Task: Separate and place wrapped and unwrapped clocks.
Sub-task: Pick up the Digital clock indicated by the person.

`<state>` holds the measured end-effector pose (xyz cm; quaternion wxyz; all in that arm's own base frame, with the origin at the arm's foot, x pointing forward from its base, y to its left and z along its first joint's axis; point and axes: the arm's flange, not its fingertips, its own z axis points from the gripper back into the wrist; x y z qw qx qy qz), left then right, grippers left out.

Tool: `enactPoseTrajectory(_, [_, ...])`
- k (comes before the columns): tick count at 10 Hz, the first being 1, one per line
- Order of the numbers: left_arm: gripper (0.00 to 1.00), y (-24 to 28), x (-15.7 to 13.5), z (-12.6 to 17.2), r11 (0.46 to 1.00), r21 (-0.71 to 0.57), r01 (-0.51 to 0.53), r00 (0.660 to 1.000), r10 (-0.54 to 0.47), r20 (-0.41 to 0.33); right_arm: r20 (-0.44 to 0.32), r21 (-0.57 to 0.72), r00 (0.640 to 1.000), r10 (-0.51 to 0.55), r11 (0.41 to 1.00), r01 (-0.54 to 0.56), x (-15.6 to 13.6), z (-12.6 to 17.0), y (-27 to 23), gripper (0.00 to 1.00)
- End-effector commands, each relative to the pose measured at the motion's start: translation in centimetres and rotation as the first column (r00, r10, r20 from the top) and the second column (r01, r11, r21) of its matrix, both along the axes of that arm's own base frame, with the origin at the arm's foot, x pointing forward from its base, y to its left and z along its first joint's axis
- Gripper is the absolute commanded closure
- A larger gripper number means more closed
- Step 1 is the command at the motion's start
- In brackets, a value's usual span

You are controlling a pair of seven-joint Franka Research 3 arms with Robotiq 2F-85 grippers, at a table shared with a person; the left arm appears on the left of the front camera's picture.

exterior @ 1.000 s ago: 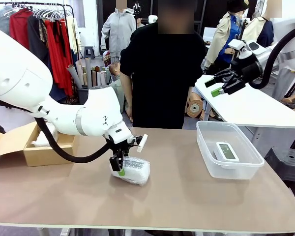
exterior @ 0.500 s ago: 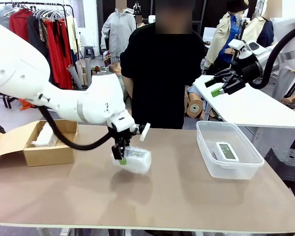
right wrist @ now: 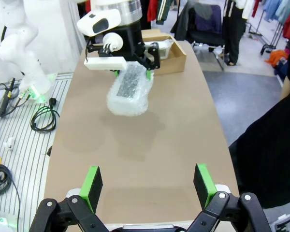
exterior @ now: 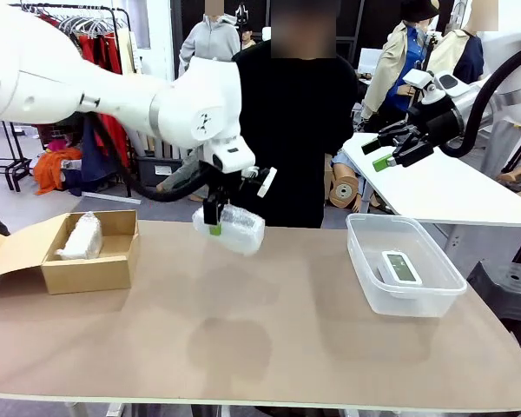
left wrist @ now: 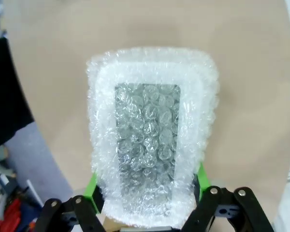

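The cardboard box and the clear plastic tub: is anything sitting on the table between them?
No. In the front view the tabletop between the cardboard box and the clear tub is bare; the bubble-wrapped clock hangs above it in the left gripper.

White arms [exterior: 87,82], black green-padded grippers [exterior: 384,156]

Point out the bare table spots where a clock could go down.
The table is bare between the cardboard box and the plastic bin, and along the near edge. Box and bin are occupied.
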<state>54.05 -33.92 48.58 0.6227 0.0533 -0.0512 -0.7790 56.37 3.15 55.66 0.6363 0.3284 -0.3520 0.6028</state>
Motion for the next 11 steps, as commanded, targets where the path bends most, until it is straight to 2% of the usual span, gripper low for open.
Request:
enactPoseTrajectory(1, [1.0,-2.5,2.2,1.7,0.999,0.037,-0.012,1.0,0.011,0.021,0.008,0.0,1.0,0.003,1.0,-0.003,-0.1,0.2,0.0,0.0])
enactPoseTrajectory(3, [1.0,-4.3,3.5,4.6,1.0,0.029,-0.003,0.998,0.001,0.059,0.008,0.0,1.0,0.003,1.0,-0.003,-0.1,0.2,0.0,0.0])
enactPoseTrajectory(6, [1.0,-6.1,5.3,7.4,0.998,0.058,-0.026,0.995,0.02,0.102,0.008,0.0,1.0,0.003,1.0,-0.003,-0.1,0.2,0.0,0.0])
enactPoseTrajectory(9, [1.0,-6.9,5.8,8.9,0.998,0.066,-0.025,0.991,0.016,0.135,0.008,0.0,1.0,0.003,1.0,-0.003,-0.1,0.2,0.0,0.0])
enactPoseTrajectory(11, [1.0,-6.6,5.3,9.3,0.997,0.071,-0.025,0.992,0.016,0.125,0.008,0.0,1.0,0.003,1.0,-0.003,-0.1,0.2,0.0,0.0])
